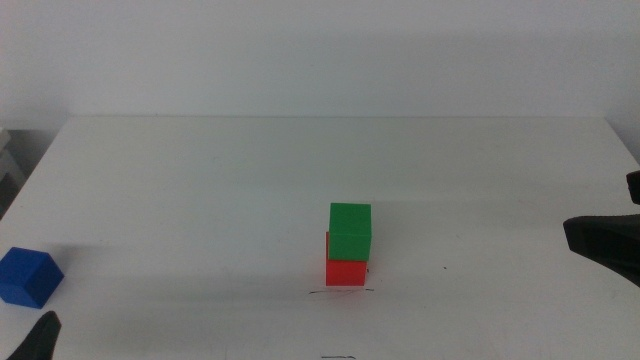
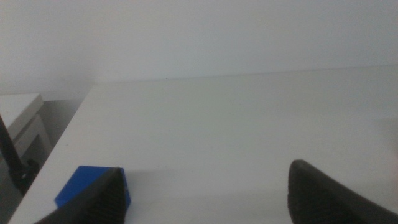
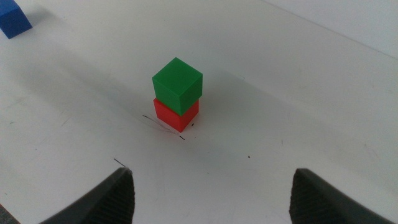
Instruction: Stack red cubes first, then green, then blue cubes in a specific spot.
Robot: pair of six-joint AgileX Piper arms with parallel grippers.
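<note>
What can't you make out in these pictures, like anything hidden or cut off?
- Blue cube, left wrist view: partly behind a jaw of the left gripper.
- Red cube, middle view: top hidden under the green cube.
- Right gripper, middle view: cut off by the right edge.
- Scribbled line: too faint to trace fully.

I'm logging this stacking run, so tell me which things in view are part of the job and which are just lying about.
Part of the job:
green cube, sitting on the red cube
blue cube, alone at the table's left edge
scribbled mark by the stack
left hand, open near the blue cube
right hand, open, back from the stack

Just lying about:
a second faint mark at the table's front edge
</note>
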